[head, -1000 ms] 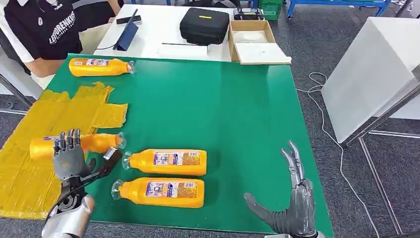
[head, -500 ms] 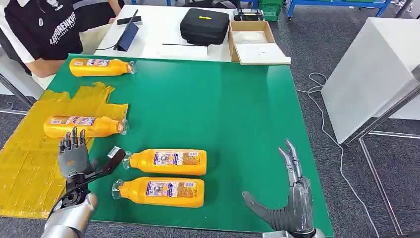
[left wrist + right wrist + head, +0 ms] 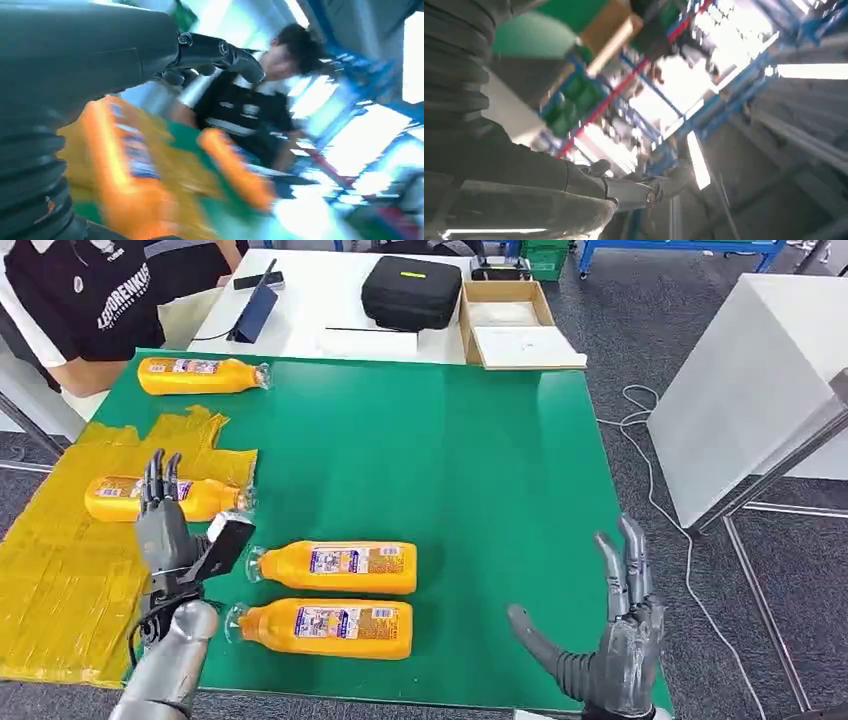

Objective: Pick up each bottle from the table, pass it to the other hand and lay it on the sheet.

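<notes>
Left robot hand [image 3: 165, 530]: fingers spread, empty, raised just before sheet bottle [image 3: 165, 498] on yellow sheet [image 3: 60, 570]. Two table bottles [image 3: 335, 567] [image 3: 322, 628] immediately right. Far bottle [image 3: 200, 375] beyond. Right robot hand [image 3: 610, 655]: fingers wide, empty.

This looks like a robot test lab or workshop, not a home. A work table with a green top [image 3: 480, 470] stands on grey carpet tiles [image 3: 640, 370], and a loose white cable [image 3: 660, 490] trails over the floor beside its right edge. Behind its far edge sits a white desk [image 3: 300, 300] carrying a black zip case [image 3: 412, 290], an open cardboard box [image 3: 510, 325] and a dark tablet stand [image 3: 256, 312]. Blue metal frames [image 3: 680, 248] line the back, with a green crate [image 3: 548, 255] under them. A person in a dark printed polo shirt [image 3: 85, 300] sits at the far left corner.
</notes>
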Tool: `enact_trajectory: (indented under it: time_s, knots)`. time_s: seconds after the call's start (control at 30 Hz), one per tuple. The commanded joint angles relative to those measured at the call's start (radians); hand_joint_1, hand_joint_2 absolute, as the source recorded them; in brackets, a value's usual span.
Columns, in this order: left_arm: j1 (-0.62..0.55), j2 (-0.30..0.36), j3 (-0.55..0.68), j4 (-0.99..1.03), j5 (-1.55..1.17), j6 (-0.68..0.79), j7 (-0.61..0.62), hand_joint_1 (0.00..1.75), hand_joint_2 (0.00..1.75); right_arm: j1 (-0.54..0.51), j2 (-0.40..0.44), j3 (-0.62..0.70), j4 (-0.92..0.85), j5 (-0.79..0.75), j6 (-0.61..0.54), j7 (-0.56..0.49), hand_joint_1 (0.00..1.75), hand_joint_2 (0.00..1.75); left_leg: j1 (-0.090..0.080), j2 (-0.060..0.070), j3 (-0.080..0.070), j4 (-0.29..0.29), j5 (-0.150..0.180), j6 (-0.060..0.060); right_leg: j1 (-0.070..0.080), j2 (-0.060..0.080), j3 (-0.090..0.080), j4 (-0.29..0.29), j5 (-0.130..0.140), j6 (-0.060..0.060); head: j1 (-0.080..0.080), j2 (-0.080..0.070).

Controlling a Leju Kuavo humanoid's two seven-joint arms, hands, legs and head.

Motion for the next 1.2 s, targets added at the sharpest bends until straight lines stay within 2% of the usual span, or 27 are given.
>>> enact_trajectory:
  time_s: [0.03, 0.23, 0.37, 0.47, 0.57, 0.67, 0.8, 1.0, 1.2]
  knots:
    - [0.14, -0.036, -0.287, -0.395, 0.14, -0.036, -0.026, 0.0, 1.75, -0.104, 0.007, -0.018, 0.135, 0.124, -0.056, 0.094, 0.0, 1.75, 0.001, -0.001, 0.001, 0.0, -0.001, -0.003, 0.001, 0.0, 0.002, -0.001, 0.0, 0.0, 0.0, 0.0]
    - [0.13, -0.024, -0.285, -0.374, 0.183, -0.042, -0.052, 0.0, 1.75, -0.097, 0.006, -0.02, 0.13, 0.135, -0.055, 0.11, 0.0, 1.75, 0.001, 0.0, 0.002, 0.0, -0.001, -0.004, 0.001, 0.0, 0.003, -0.001, 0.0, -0.001, 0.0, 0.0]
    - [0.14, -0.056, -0.336, -0.367, 0.244, -0.131, -0.085, 0.0, 1.75, -0.189, 0.004, -0.022, 0.227, 0.175, 0.141, 0.249, 0.0, 1.75, 0.001, 0.001, 0.004, -0.001, -0.001, -0.004, 0.0, 0.001, 0.004, -0.001, 0.0, -0.001, 0.0, 0.0]
    - [0.146, -0.079, -0.383, -0.397, 0.243, -0.16, -0.092, 0.0, 1.75, -0.268, 0.012, -0.003, 0.31, 0.179, 0.313, 0.297, 0.0, 1.75, 0.002, 0.002, 0.002, 0.0, 0.0, -0.002, 0.0, 0.002, 0.002, -0.001, 0.001, 0.0, 0.0, 0.0]
    - [0.139, -0.079, -0.423, -0.41, 0.26, -0.192, -0.083, 0.0, 1.75, -0.327, 0.028, 0.033, 0.385, 0.051, 0.5, 0.29, 0.0, 1.75, 0.002, 0.002, 0.002, 0.0, 0.0, -0.002, 0.001, 0.001, 0.002, -0.001, 0.001, -0.001, 0.0, 0.0]
    - [0.111, -0.079, -0.453, -0.379, 0.278, -0.203, -0.09, 0.0, 1.75, -0.396, 0.06, 0.056, 0.514, -0.06, 0.599, 0.279, 0.0, 1.75, 0.002, 0.002, 0.002, 0.0, 0.0, -0.003, 0.001, 0.002, 0.003, -0.001, 0.002, -0.003, 0.0, 0.0]
    - [0.081, -0.082, -0.469, -0.34, 0.299, -0.205, -0.097, 0.0, 1.75, -0.462, 0.092, 0.084, 0.635, -0.088, 0.621, 0.284, 0.0, 1.75, 0.002, 0.003, 0.003, -0.001, 0.0, -0.003, 0.001, 0.002, 0.003, -0.001, 0.003, -0.003, 0.0, 0.0]
    - [0.062, -0.081, -0.476, -0.325, 0.33, -0.21, -0.1, 0.0, 1.75, -0.519, 0.132, 0.124, 0.724, -0.143, 0.637, 0.289, 0.0, 1.75, 0.002, 0.002, 0.003, -0.001, 0.001, -0.003, 0.0, 0.001, 0.002, -0.001, 0.002, -0.003, 0.0, 0.0]
    - [0.028, -0.079, -0.464, -0.27, 0.358, -0.208, -0.102, 0.0, 1.75, -0.564, 0.178, 0.19, 0.831, -0.103, 0.601, 0.314, 0.0, 1.75, 0.003, 0.002, 0.003, -0.001, 0.001, -0.004, 0.001, 0.001, 0.003, -0.001, 0.002, -0.003, 0.0, 0.0]
